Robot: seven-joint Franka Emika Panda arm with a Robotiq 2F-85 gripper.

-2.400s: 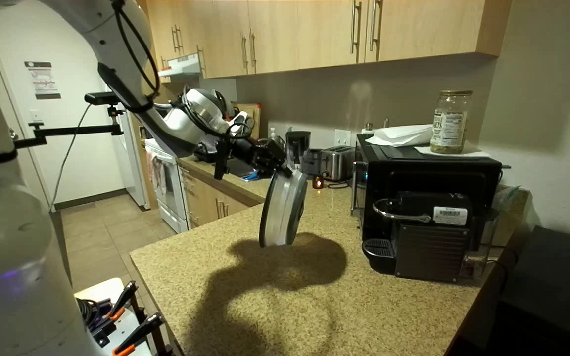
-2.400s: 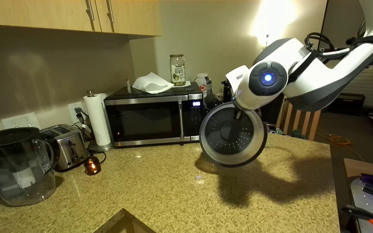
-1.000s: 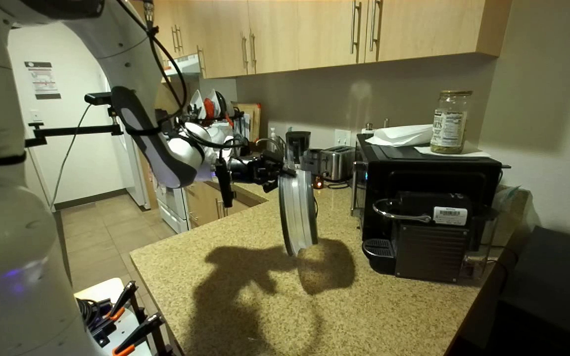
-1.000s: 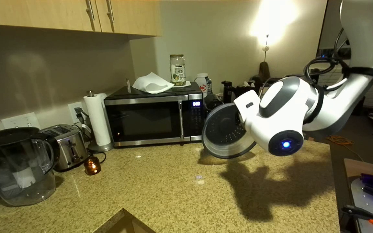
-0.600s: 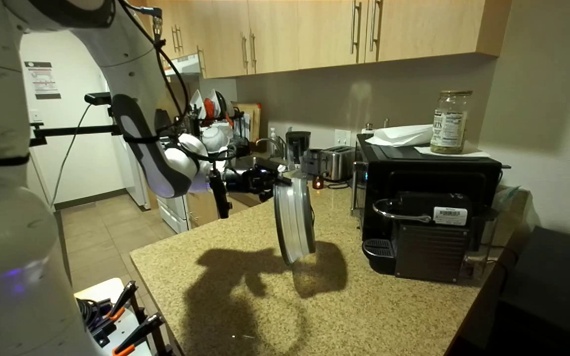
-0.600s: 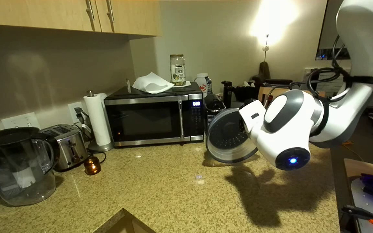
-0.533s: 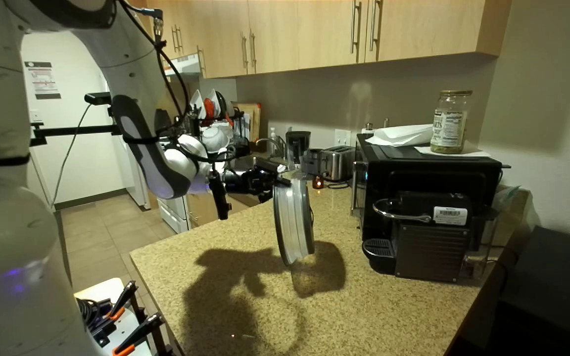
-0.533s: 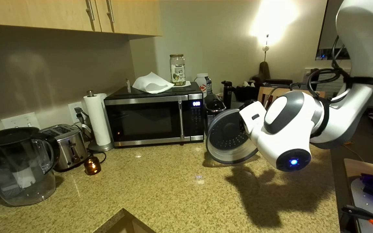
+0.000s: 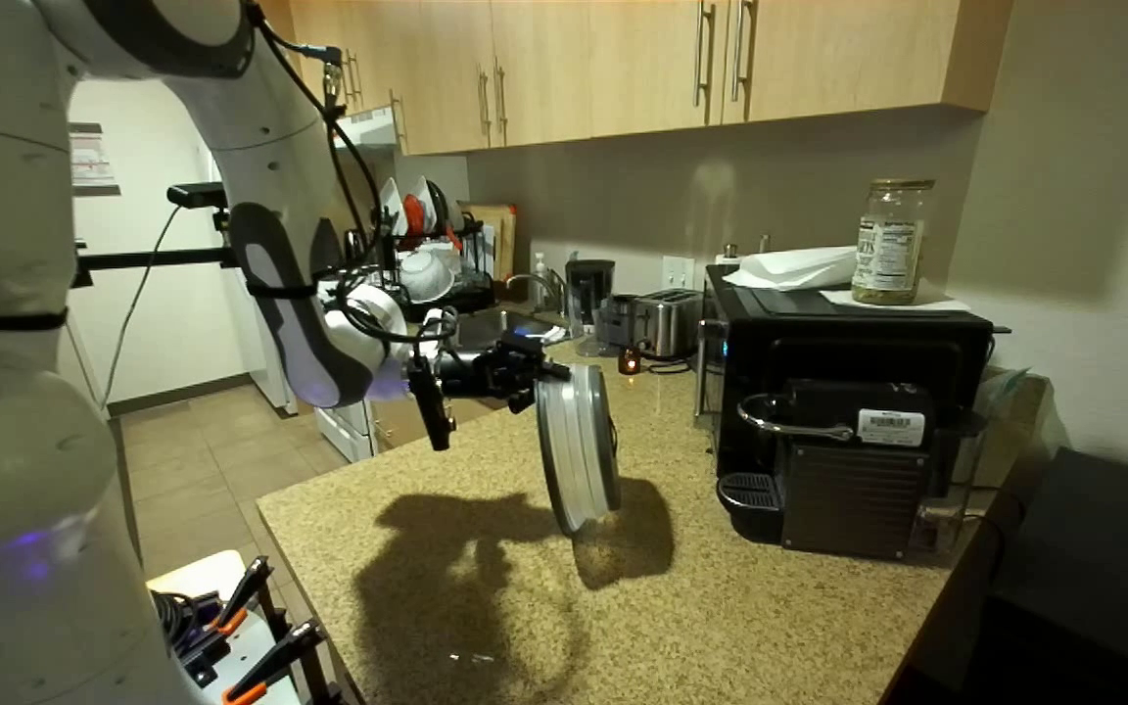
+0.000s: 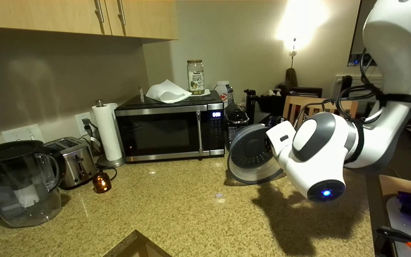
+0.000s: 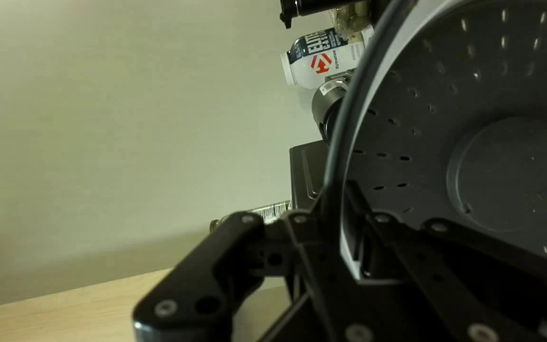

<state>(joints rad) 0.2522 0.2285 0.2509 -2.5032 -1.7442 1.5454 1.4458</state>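
Out in front of the microwave (image 10: 166, 135), toward its control-panel end, I see a round perforated dish (image 9: 579, 450) held on edge, leaning a little, over the speckled countertop (image 10: 177, 207). The gripper (image 11: 342, 204) is on the side of the dish away from the microwave, its fingers (image 11: 307, 237) pinched on the rim, one inside the wall and one outside. Whether the dish's lowest edge touches the surface I can't tell; a dark shadow (image 9: 437, 578) spreads nearby. Just beside the microwave's control-panel end sits a black coffee machine (image 9: 853, 480). On top of the microwave are a lidded glass jar (image 10: 196, 78) and a curled white sheet of paper (image 10: 168, 91). Past its opposite end come a paper-towel roll (image 10: 108, 134), then a steel toaster (image 10: 79, 160) with a small glowing amber glass (image 10: 102, 182) near it, and, farthest off, a clear pitcher (image 10: 16, 189).
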